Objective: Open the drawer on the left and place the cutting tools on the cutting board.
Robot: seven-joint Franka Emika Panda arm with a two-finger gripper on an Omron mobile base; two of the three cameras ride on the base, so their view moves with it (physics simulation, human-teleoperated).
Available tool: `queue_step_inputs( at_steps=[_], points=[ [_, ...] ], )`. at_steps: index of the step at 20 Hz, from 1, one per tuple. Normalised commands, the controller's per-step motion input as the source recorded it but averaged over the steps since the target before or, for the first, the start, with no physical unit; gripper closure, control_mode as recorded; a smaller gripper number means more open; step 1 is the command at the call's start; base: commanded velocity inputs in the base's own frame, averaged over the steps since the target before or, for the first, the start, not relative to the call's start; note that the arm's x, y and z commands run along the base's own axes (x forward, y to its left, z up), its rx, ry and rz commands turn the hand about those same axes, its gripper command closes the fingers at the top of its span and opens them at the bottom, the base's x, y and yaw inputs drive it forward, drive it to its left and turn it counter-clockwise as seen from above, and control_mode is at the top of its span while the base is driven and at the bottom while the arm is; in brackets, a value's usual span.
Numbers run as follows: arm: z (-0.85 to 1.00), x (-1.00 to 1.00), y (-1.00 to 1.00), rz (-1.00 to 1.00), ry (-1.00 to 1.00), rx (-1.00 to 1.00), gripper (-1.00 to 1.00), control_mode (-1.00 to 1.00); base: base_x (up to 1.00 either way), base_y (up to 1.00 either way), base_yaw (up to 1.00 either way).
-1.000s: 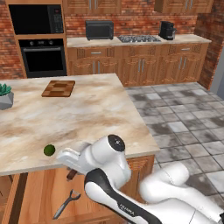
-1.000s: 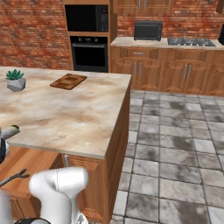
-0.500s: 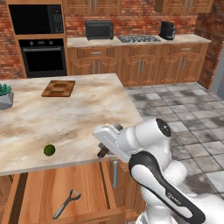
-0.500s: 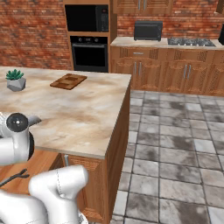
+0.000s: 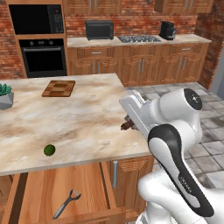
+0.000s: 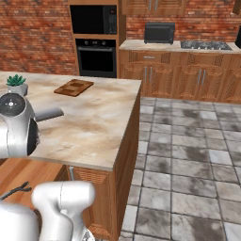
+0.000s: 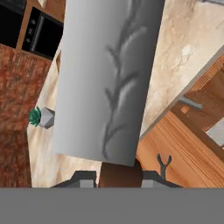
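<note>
One slim dark-grey and silver cutting tool with a forked end lay on the floor of the wide reddish-brown wooden drawer, which stood pulled out below the near edge of the marble-topped bench. In the hand view the same forked tool showed small against the drawer's wooden bottom, and in the right base view its dark forked handles lay on the wood beside the arm.

The second tool was up at the hand, which hung over the bench's right edge; a brown handle stub stuck out from it in the left base view. In the hand view the fingertips stood on either side of a reddish-brown handle, clamped on it, and a broad flat grey blade rose from that handle across much of the picture.

The flat rectangular checkered wooden cutting board sat at the far side of the bench, well apart from the hand, with nothing on it. A small round green fruit rested near the bench's front edge, above the open drawer. A small potted green plant in a grey pot stood at the far left of the bench.
</note>
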Motion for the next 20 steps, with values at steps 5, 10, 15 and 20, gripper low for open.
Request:
queue_step_inputs(
  at_steps=[5, 10, 15, 20],
  points=[
    [0.28, 0.05, -0.76, -0.13, 0.01, -0.01, 1.0, -1.0, 0.0, 0.0, 0.0],
    [0.0, 0.0, -0.02, 0.0, 0.01, 0.0, 1.0, -1.0, 0.0, 0.0, 0.0],
    [0.0, 0.0, 0.0, 0.0, 0.0, 0.0, 1.0, -1.0, 0.0, 0.0, 0.0],
    [0.0, 0.0, 0.0, 0.0, 0.0, 0.0, 1.0, -1.0, 0.0, 0.0, 0.0]
  ],
)
